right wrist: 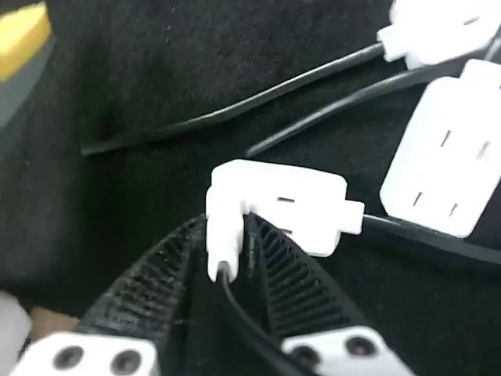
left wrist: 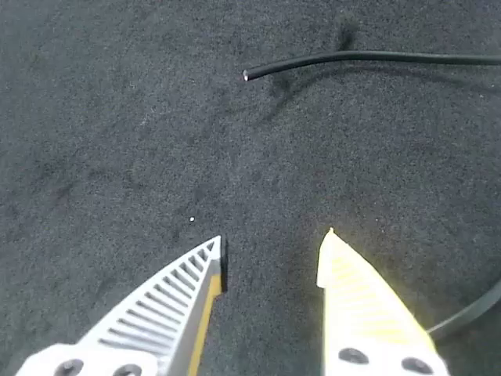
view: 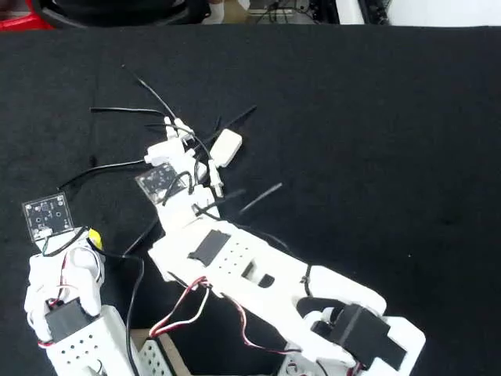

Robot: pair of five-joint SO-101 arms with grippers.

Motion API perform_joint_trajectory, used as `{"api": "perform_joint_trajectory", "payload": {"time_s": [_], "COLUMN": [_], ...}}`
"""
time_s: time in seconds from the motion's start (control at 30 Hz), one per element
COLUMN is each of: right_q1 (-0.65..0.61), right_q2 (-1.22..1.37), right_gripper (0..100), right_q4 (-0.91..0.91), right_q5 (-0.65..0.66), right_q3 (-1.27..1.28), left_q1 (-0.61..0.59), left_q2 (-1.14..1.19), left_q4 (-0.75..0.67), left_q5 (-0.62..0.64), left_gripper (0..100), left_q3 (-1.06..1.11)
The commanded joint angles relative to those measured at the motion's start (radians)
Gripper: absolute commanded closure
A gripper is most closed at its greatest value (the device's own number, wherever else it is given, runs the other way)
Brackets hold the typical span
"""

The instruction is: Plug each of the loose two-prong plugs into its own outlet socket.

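Observation:
My right gripper (right wrist: 231, 254) is shut on a white two-prong plug (right wrist: 225, 223), whose head sits against a white outlet socket (right wrist: 301, 205) with a black cord. In the high view this gripper (view: 190, 174) is in the cluster of white pieces at the table's middle left. A second socket block (right wrist: 445, 160) lies beside it and another white plug (right wrist: 432, 31) lies beyond. The second socket (view: 225, 147) also shows from above. My left gripper (left wrist: 270, 262) is open just above bare black cloth, near the front left (view: 72, 241).
Black cords (view: 125, 110) trail over the black table cover (view: 376, 141) around the cluster. A loose cord end (left wrist: 246, 74) lies ahead of the left gripper. Camera circuit boards sit on both wrists. The far right of the table holds nothing but cloth.

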Motion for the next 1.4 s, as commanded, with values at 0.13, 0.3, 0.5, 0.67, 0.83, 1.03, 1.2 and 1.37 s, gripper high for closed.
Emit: {"api": "perform_joint_trajectory", "payload": {"time_s": [0.13,0.3,0.5,0.67,0.83,1.03,1.2,1.37], "right_q1": [-0.055,-0.071,-0.098,-0.015,0.068,0.192,0.275,0.273], "right_q2": [0.07,0.076,0.177,0.154,0.088,-0.007,-0.061,-0.038], "right_gripper": [98.5,98.5,98.5,98.5,98.5,98.5,98.5,98.5], "right_q4": [0.034,0.011,-0.009,0.049,0.123,0.138,0.138,0.133], "right_q5": [0.087,0.155,0.215,0.238,0.296,0.381,0.425,0.468], "right_q3": [0.01,-0.001,-0.042,-0.048,-0.045,0.031,0.056,0.061], "left_q1": [-0.013,-0.013,-0.015,-0.015,-0.015,-0.015,-0.015,-0.015], "left_q2": [-0.005,-0.005,-0.005,-0.005,-0.005,-0.005,-0.005,-0.005], "left_q4": [-0.003,-0.005,-0.005,-0.003,-0.003,-0.008,-0.008,-0.008], "left_q5": [-0.009,-0.009,-0.009,-0.009,-0.009,-0.011,-0.011,-0.011], "left_gripper": [80,80,80,80,80,80,80,80], "left_q3": [-0.005,-0.005,-0.005,-0.004,-0.004,0.012,0.012,0.012]}}
